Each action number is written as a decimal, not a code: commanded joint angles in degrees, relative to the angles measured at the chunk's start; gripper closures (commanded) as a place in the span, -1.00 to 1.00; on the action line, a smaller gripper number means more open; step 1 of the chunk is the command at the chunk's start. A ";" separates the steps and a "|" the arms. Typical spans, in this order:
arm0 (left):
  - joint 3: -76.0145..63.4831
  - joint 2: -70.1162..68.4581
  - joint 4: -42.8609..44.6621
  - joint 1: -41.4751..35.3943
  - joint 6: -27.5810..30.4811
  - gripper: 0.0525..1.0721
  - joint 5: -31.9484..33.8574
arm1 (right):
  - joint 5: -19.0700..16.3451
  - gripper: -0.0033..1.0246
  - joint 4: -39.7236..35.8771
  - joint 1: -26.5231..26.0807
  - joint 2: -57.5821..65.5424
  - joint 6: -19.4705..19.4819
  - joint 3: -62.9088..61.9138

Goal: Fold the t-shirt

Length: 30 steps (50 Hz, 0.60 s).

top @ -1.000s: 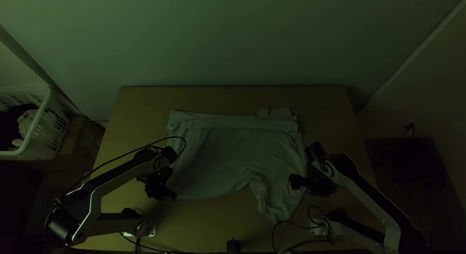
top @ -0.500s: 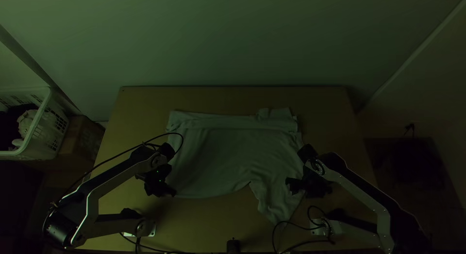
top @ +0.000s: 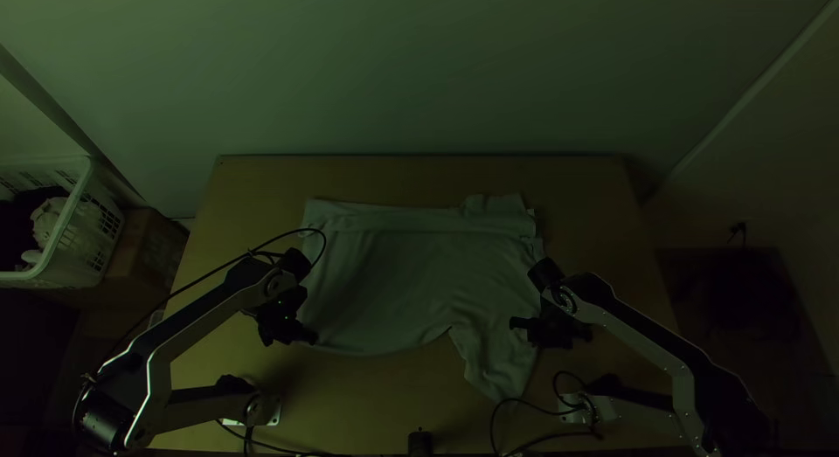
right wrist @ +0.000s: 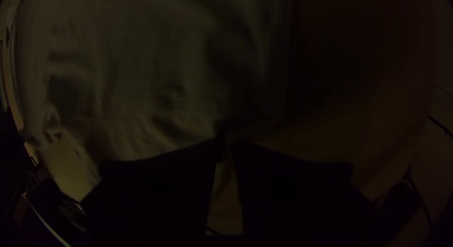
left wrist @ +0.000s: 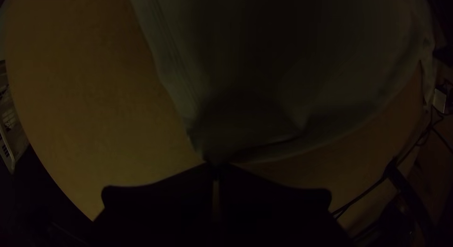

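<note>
Two claws were at the nearer part of the cloth. The black left claw (left wrist: 216,166) was narrow, pinching a hem corner; the black right claw (right wrist: 228,140) was at the edge by the near-pointing sleeve, its grip state indeterminate. Change: left had shifted slightly away from the bench's near edge, hem following; right had moved down. Reading: probably the start of a fold toward the far side. The pale cloth t-shirt (top: 402,282) lay mostly spread mid-bench, its far band turned over, on the light wooden bench (top: 419,173).
</note>
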 commanded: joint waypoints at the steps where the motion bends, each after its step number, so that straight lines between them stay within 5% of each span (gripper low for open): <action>1: 1.53 -1.39 -1.40 1.55 0.41 0.95 0.22 | 1.05 0.95 -1.74 -0.55 -1.49 0.72 1.95; 30: 5.31 -1.66 -0.35 15.79 9.72 0.95 0.57 | 8.34 0.95 -9.04 -8.90 -3.59 -3.76 7.58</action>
